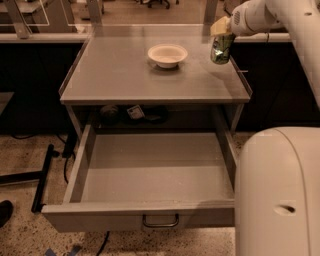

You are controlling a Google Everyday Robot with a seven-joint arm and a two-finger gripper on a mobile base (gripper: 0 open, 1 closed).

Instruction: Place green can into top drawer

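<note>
A speckled floor point(22, 237) lies under a grey cabinet, with dark desks and chair legs in the background. At far left a black metal bar point(41, 176) rests on the floor beside the cabinet. The flat grey tabletop point(115, 75) carries a white bowl point(167, 54) near its rear middle. Below the tabletop, some dark items point(135, 113) sit in the shadowed recess; what they are cannot be told. The top drawer point(150, 170) is pulled well out towards the camera, its grey floor bare, and its pull handle point(160, 221) hangs at the centre of the front panel. To the right of the bowl and apart from it, the green can point(221, 49) is roughly upright over the tabletop's right rear corner and seems raised a little off the surface. The gripper point(221, 27) clasps it from above, its fingers closed around the can's top. The white arm point(280, 15) runs off the upper right, and the robot's white body point(277, 195) fills the lower right.
</note>
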